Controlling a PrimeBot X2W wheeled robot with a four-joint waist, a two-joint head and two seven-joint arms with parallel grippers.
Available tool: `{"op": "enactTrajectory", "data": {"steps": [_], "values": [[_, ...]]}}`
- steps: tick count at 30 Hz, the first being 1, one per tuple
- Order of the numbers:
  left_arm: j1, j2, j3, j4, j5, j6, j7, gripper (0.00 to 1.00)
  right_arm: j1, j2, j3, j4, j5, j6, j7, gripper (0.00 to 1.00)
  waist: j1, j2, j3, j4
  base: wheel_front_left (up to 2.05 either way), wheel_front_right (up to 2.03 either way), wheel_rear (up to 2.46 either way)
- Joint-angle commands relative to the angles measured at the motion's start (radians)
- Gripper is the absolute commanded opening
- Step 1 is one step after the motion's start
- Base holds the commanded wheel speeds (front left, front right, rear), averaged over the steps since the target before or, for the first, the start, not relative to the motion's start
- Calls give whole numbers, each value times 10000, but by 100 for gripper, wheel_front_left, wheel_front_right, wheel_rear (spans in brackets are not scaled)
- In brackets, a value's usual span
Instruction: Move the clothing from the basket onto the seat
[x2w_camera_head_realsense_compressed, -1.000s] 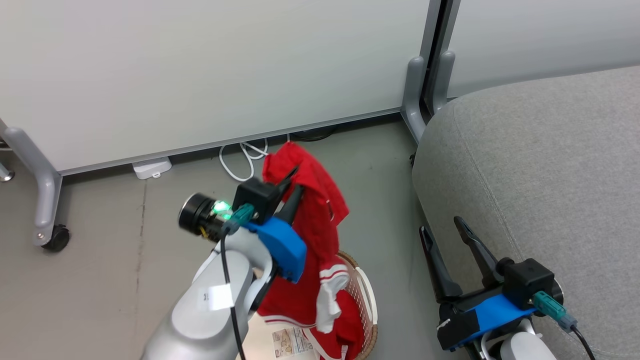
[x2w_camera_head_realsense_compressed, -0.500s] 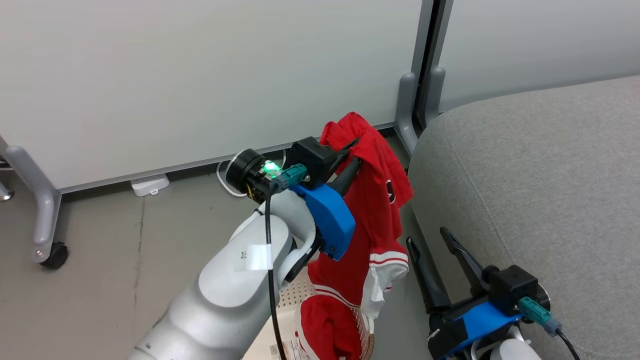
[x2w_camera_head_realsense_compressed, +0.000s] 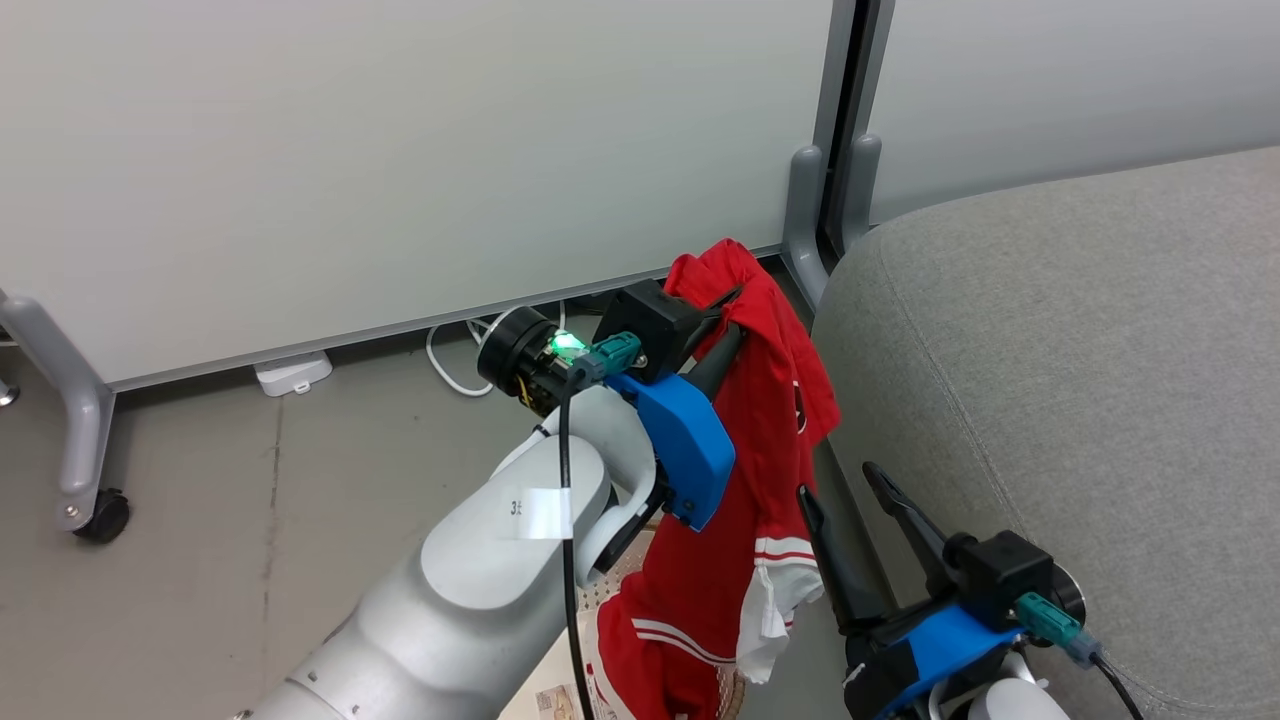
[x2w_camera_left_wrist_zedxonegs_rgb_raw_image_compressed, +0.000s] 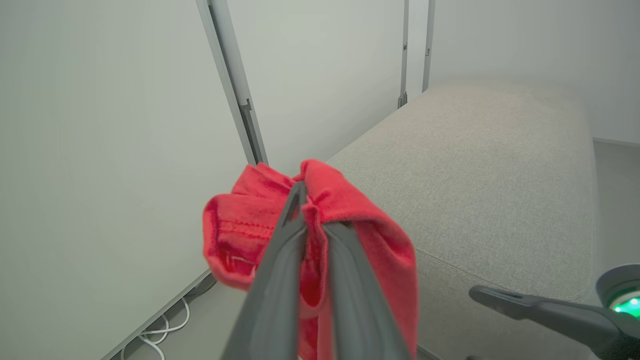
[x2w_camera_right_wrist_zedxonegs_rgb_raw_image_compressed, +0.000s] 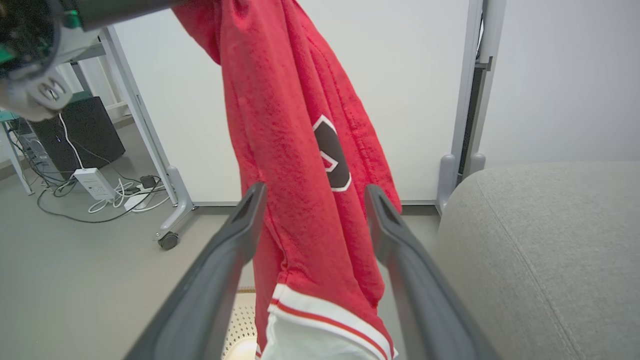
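My left gripper (x2w_camera_head_realsense_compressed: 735, 303) is shut on the top of the red clothing (x2w_camera_head_realsense_compressed: 770, 420), which hangs down from it with its white-striped hem low. The garment's lower end dangles over the basket (x2w_camera_head_realsense_compressed: 598, 590), whose perforated cream wall peeks out behind my left forearm. In the left wrist view the fingers (x2w_camera_left_wrist_zedxonegs_rgb_raw_image_compressed: 295, 220) pinch bunched red fabric (x2w_camera_left_wrist_zedxonegs_rgb_raw_image_compressed: 370, 235). The grey seat (x2w_camera_head_realsense_compressed: 1050, 350) lies just right of the garment. My right gripper (x2w_camera_head_realsense_compressed: 835, 480) stands open beside the seat's edge. In the right wrist view the clothing (x2w_camera_right_wrist_zedxonegs_rgb_raw_image_compressed: 290, 125) hangs beyond the open right gripper (x2w_camera_right_wrist_zedxonegs_rgb_raw_image_compressed: 315, 192).
White partition panels stand behind on grey legs with a caster (x2w_camera_head_realsense_compressed: 90, 515). A white cable loop (x2w_camera_head_realsense_compressed: 450, 350) and a white power block (x2w_camera_head_realsense_compressed: 290, 372) lie on the grey floor by the panel. A black box (x2w_camera_right_wrist_zedxonegs_rgb_raw_image_compressed: 85, 130) and more cables sit at the far left.
My left arm has carried the hanging clothing up and to the right, from over the basket to the seat's edge. The head camera has shifted a little. The right gripper stays open.
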Motion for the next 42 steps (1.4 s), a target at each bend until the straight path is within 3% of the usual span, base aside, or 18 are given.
{"op": "enactTrajectory", "data": {"steps": [1,10,32,34,42], "values": [[-170,5,-95,22,-137,71,-92,0,-197,-28,80,76,-99,3,93,100,0,0,12,32,0,0,0],[-420,6,-645,132,-744,278,-274,0,-1234,-28,624,876,-25,1,409,100,0,0,125,183,0,0,0],[-904,4,-1639,328,-1716,536,-643,0,-3971,-28,2018,4370,1255,1,63,100,0,0,282,530,0,0,0],[-949,2,-1695,350,-1797,574,-676,0,-4114,-28,2240,4602,1434,1,37,0,0,0,271,538,0,0,0],[-1056,3,-1985,447,-2119,586,-723,0,-4354,-28,2726,5015,1991,3,-95,0,0,0,231,512,0,0,0]]}}
